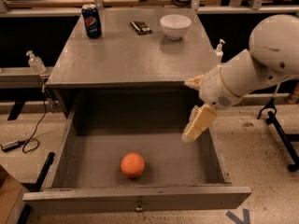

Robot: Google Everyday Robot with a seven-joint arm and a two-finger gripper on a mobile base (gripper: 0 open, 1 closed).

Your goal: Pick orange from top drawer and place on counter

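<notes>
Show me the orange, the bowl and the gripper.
orange (132,165): camera view, centre of the fruit.
bowl (175,33): camera view, outer wall.
gripper (189,135): camera view, its tip, over the top drawer (93,197), right side.

Speckled floor (261,167) — perhaps concrete — wooden benches (51,2)
</notes>
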